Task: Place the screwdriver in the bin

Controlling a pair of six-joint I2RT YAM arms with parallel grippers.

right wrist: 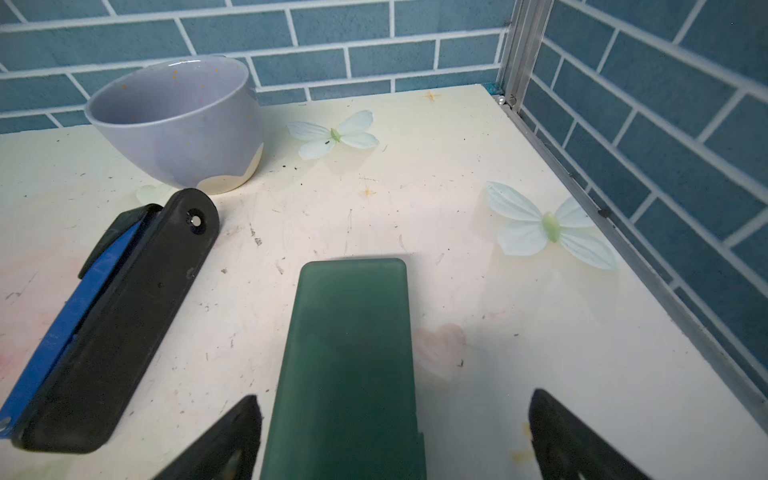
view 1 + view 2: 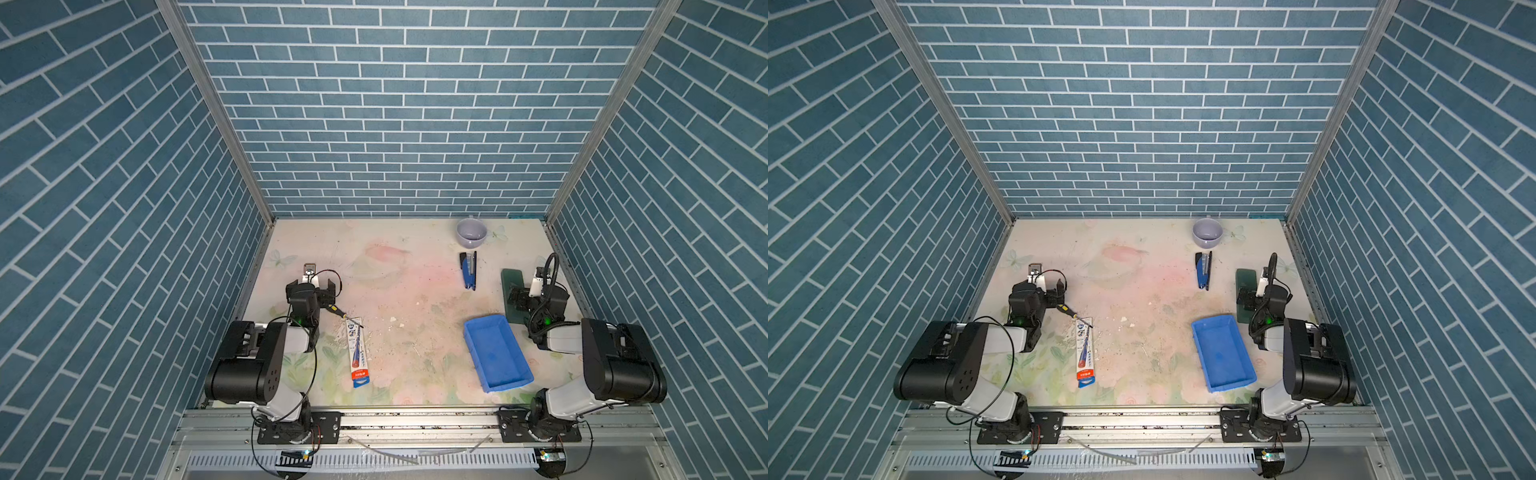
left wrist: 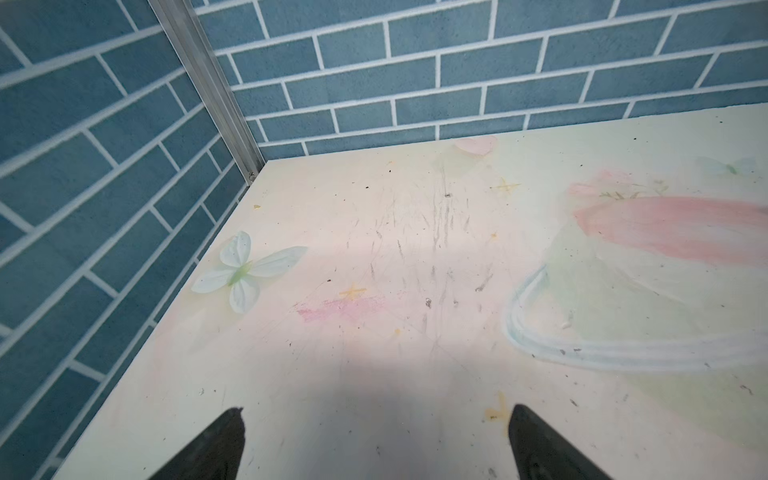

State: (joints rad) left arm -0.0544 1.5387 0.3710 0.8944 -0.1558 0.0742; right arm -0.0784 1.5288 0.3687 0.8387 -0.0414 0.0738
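Nothing of the task looks done yet: the bin (image 2: 494,357) sits empty at the near right, and the screwdriver (image 2: 344,316) lies well apart from it on the table (image 2: 415,291), left of middle, its tip across the far end of a packet (image 2: 358,353). Just beyond it the left gripper (image 3: 376,419) hangs spread wide and empty over bare table. The right gripper (image 1: 395,403) is equally spread above a green block (image 1: 349,332), though I cannot tell whether it touches; reaching, grasping, carrying and dropping all remain.

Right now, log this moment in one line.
screwdriver: on table, untouched | bin: empty | left claw: open | right claw: open, above green block
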